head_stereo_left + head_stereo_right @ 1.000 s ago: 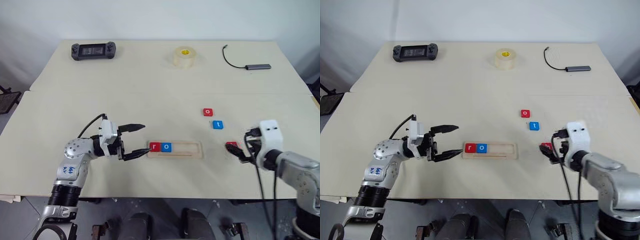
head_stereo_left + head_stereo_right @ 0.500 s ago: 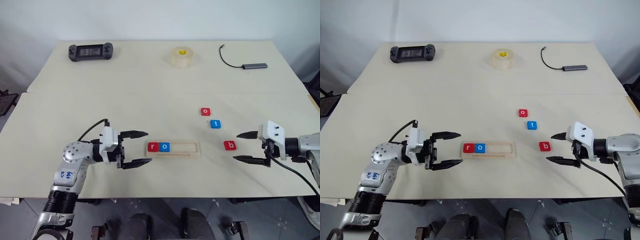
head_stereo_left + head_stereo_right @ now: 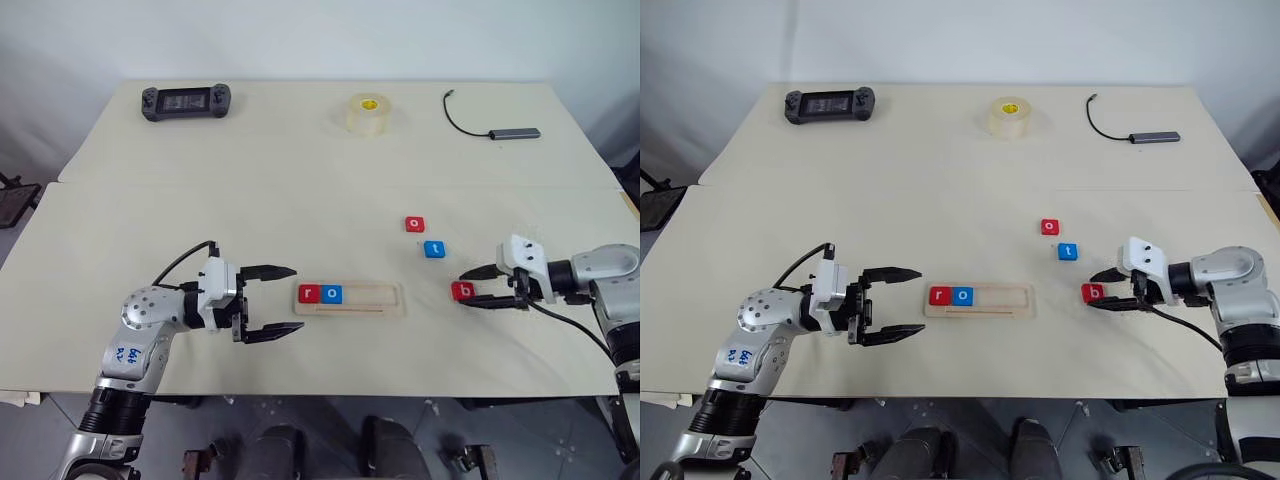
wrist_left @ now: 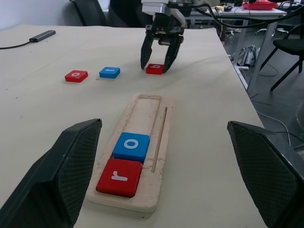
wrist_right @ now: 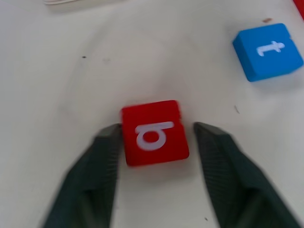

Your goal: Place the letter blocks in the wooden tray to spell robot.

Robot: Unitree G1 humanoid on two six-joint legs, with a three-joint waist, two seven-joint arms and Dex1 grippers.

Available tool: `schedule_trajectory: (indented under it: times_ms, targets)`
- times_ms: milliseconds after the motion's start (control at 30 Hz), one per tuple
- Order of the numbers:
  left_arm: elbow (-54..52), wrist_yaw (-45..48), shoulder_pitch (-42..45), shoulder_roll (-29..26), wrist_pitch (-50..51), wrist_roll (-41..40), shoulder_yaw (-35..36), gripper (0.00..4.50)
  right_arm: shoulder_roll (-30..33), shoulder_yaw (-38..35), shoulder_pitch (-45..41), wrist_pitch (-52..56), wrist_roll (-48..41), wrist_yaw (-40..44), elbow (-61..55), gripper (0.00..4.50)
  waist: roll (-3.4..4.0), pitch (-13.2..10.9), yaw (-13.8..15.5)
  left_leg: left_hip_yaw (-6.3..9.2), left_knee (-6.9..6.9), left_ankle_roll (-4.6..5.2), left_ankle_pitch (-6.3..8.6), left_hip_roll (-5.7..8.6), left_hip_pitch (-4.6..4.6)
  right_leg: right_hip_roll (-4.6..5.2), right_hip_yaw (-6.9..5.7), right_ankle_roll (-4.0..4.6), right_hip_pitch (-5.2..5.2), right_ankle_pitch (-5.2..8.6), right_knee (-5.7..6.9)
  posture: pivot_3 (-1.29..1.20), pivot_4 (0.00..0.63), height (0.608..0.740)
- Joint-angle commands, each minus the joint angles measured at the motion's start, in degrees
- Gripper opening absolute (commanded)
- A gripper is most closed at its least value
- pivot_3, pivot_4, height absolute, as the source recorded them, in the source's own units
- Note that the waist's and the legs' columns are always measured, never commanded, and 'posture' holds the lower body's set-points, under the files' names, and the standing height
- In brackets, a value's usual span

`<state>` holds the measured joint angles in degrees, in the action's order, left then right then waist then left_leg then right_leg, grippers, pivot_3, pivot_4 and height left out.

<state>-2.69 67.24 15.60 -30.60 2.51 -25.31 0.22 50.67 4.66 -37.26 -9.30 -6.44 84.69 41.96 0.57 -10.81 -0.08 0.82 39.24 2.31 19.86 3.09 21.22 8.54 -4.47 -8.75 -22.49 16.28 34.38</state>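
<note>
Right gripper [image 5: 154, 142] is seen straddling the red "b" block [image 5: 153, 133], its fingers [image 5: 102, 161] parted on either side; one finger looks to be touching the block's edge while the other stands just clear, so no firm clamp is yet shown. The block rests on the desk [image 3: 250, 190], to the right of the wooden tray [image 3: 350, 297] and apart from it. Left gripper [image 3: 268, 302] is held level just beside the tray's left end, its fingers spread wide and nothing held.

In the tray, two places are filled: the red "r" block [image 3: 308, 293] at the left end and the blue "o" block [image 3: 332, 294] touching it. The rest of the groove is bare. Three blocks are left on the desk: the "b", the blue "t" block [image 3: 434, 249] and the red "o" block [image 3: 415, 224], the last two lying near each other farther back.

The task is judged roughly two fifths done, with the "b" pickup in hand as the third step.
</note>
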Motion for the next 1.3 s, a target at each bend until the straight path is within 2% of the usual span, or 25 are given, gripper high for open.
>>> schedule_trajectory:
  times_ms: [33,233,333,600,700,767,1133,1300]
  targets:
    - [-2.2,-0.3,-0.3,-0.6,-0.3,-1.1,1.2,4.50,-0.2,-0.9,-1.6,-0.7,-0.2,0.6,1.1,1.46,0.01,0.0,0.0,0.00,0.00,0.00,0.00,0.00,0.00,0.00,0.00,0.00,0.00,0.00,0.00,0.00,0.150,0.740]
    - [-2.7,-1.1,-1.1,-0.6,-0.4,-1.1,1.4,4.50,0.3,-1.2,-3.7,2.8,-2.5,3.6,-4.1,1.46,0.03,0.0,0.0,0.00,0.00,-0.01,0.00,-0.01,0.00,-0.01,0.00,0.00,-0.01,0.00,0.00,0.00,0.150,0.740]
    - [-2.9,-1.4,-1.7,-0.8,-0.3,-1.1,1.7,4.50,-0.7,0.0,-4.2,10.1,-5.0,5.0,-13.4,1.46,0.05,0.0,0.0,0.00,0.00,-0.02,0.01,-0.02,0.01,0.00,0.00,0.00,-0.03,0.00,0.00,0.00,0.150,0.740]
    - [-2.8,-3.1,-2.0,-0.6,-0.3,0.3,1.3,4.50,-8.4,7.3,-5.1,33.6,-2.7,-6.2,-34.5,1.46,0.07,0.0,0.1,0.04,0.00,-0.10,0.04,-0.08,0.04,-0.03,-0.02,0.04,-0.10,0.02,0.05,0.00,0.150,0.740]
    - [-3.1,-3.4,-2.6,-0.7,-0.4,0.3,1.4,4.50,-10.1,10.8,-4.9,35.3,1.4,-10.6,-37.0,1.46,0.06,0.0,0.5,0.15,0.00,-0.10,0.04,0.02,0.10,0.01,-0.09,0.04,-0.10,0.02,0.04,0.00,0.150,0.740]
    - [-3.4,-3.7,-2.9,-0.7,-0.3,0.2,1.4,4.50,-11.4,11.6,-4.6,36.1,1.2,-11.9,-37.8,1.46,0.06,0.0,0.6,0.15,0.00,-0.08,0.04,0.10,0.10,0.04,-0.06,0.04,-0.10,0.02,0.04,0.00,0.150,0.740]
    - [-4.9,-5.8,-4.4,-0.3,-0.3,0.1,1.1,4.50,-14.6,14.2,-2.8,41.1,-1.0,-12.5,-45.0,1.46,0.06,0.0,0.0,0.14,-0.02,-0.08,0.04,0.05,0.10,-0.01,-0.08,0.04,-0.12,0.02,0.06,0.00,0.150,0.740]
    - [-5.2,-6.2,-4.5,-0.2,-0.2,0.1,1.0,4.50,-15.2,15.1,-2.5,40.9,-0.5,-13.8,-44.6,1.46,0.06,0.0,0.0,0.13,-0.01,-0.08,0.04,0.05,0.10,-0.01,-0.06,0.04,-0.12,0.02,0.06,0.00,0.150,0.740]
